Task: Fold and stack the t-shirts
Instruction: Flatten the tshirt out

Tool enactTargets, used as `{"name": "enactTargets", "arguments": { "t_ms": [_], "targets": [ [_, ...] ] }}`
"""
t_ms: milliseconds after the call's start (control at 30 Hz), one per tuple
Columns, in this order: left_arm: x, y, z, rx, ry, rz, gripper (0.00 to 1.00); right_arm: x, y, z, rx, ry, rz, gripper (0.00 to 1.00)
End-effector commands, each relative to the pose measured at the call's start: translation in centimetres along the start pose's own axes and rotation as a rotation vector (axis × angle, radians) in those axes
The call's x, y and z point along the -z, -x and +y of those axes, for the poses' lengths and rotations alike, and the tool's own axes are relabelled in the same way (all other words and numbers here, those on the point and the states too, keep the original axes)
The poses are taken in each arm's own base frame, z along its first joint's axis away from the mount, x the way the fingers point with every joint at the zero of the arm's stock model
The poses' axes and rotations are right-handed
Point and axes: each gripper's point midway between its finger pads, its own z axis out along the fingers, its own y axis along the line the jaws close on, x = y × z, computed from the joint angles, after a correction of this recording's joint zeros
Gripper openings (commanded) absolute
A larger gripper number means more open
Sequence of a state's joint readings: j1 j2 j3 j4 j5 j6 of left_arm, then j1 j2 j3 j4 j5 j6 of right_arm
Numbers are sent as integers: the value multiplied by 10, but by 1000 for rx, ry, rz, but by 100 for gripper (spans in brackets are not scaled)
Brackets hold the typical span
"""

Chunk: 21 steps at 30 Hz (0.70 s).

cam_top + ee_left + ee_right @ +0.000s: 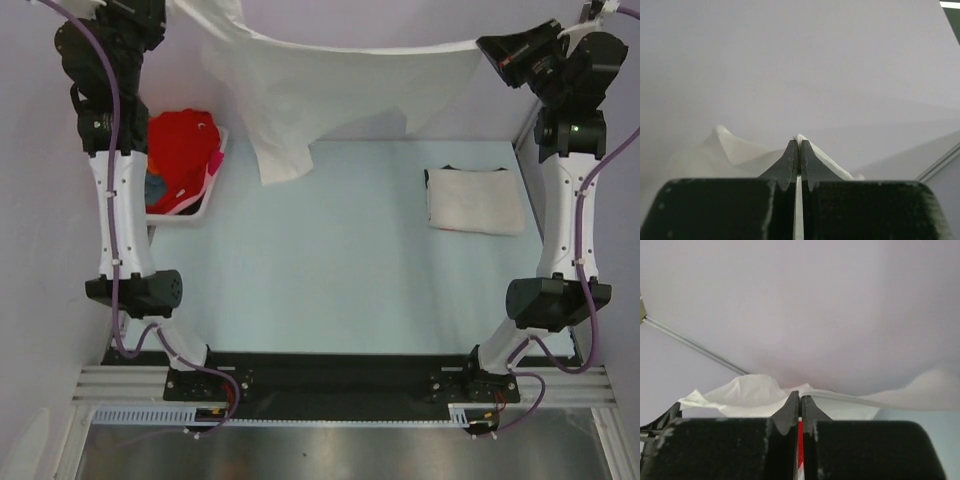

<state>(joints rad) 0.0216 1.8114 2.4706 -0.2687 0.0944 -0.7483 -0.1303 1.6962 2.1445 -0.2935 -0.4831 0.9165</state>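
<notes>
A white t-shirt (330,85) hangs stretched in the air across the far end of the table, one part drooping down at its left. My left gripper (799,145) is shut on its left edge (822,160) up at the far left. My right gripper (800,396) is shut on its right edge (750,390) at the far right. A folded off-white t-shirt (475,200) lies flat on the table at the right. Red (182,145), pink (213,165) and blue-grey (156,188) t-shirts sit bunched in the basket (185,218) at the left.
The white slatted basket stands against the left arm (120,200). A lilac wall backs the table. The right arm (570,200) stands beside the folded shirt. A black rail (340,375) runs along the near edge.
</notes>
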Motion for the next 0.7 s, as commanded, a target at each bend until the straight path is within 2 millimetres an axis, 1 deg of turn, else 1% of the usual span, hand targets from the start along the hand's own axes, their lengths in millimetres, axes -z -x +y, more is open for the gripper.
{"name": "enactTargets", "arguments": {
  "t_ms": [0, 67, 100, 133, 167, 200, 233, 267, 300, 333, 367, 400, 433, 467, 500, 533, 567, 633, 667],
  "targets": [
    [-5, -23, 19, 38, -15, 37, 0, -12, -13, -9, -15, 45, 58, 0],
    [-2, -35, 22, 23, -38, 69, 0, -15, -28, -24, -42, 54, 95, 0],
    [-2, -56, 37, 25, -20, 115, 0, -20, -46, -49, -69, 37, 120, 0],
    [0, -66, 42, 25, -24, 140, 0, -17, -54, -54, -77, 43, 137, 0],
    [8, -88, 51, 32, -20, 201, 0, -16, -62, -63, -86, 34, 148, 0],
    [13, -95, 52, 26, -26, 218, 0, -15, -83, -94, -113, -6, 177, 0],
    [20, -105, 56, 20, -18, 241, 0, -10, -91, -100, -115, -18, 185, 0],
    [27, -116, 56, 12, -17, 264, 0, -7, -104, -115, -131, -43, 203, 0],
    [45, -122, 67, -25, 21, 274, 0, 0, -126, -143, -163, -88, 235, 0],
    [55, -136, 62, -36, 21, 293, 0, 5, -140, -156, -179, -113, 254, 0],
    [68, -141, 58, -47, 28, 293, 0, 10, -149, -165, -185, -127, 264, 0],
    [88, -148, 69, -62, 71, 281, 0, 13, -158, -175, -189, -137, 272, 0],
    [100, -152, 72, -62, 86, 279, 0, 23, -180, -197, -221, -182, 307, 0],
    [111, -159, 76, -57, 101, 287, 0, 27, -189, -207, -224, -200, 321, 0],
    [129, -183, 100, -40, 158, 331, 0, 31, -199, -217, -232, -218, 334, 0],
    [144, -173, 96, -36, 166, 301, 0, 36, -208, -226, -241, -235, 349, 0],
    [165, -200, 121, -23, 227, 353, 0, 47, -225, -242, -262, -273, 375, 0],
    [188, -208, 132, 0, 262, 351, 0, 57, -237, -254, -257, -298, 387, 0],
    [201, -202, 129, 2, 256, 329, 0, 71, -254, -267, -278, -338, 408, 0]
  ]
}}
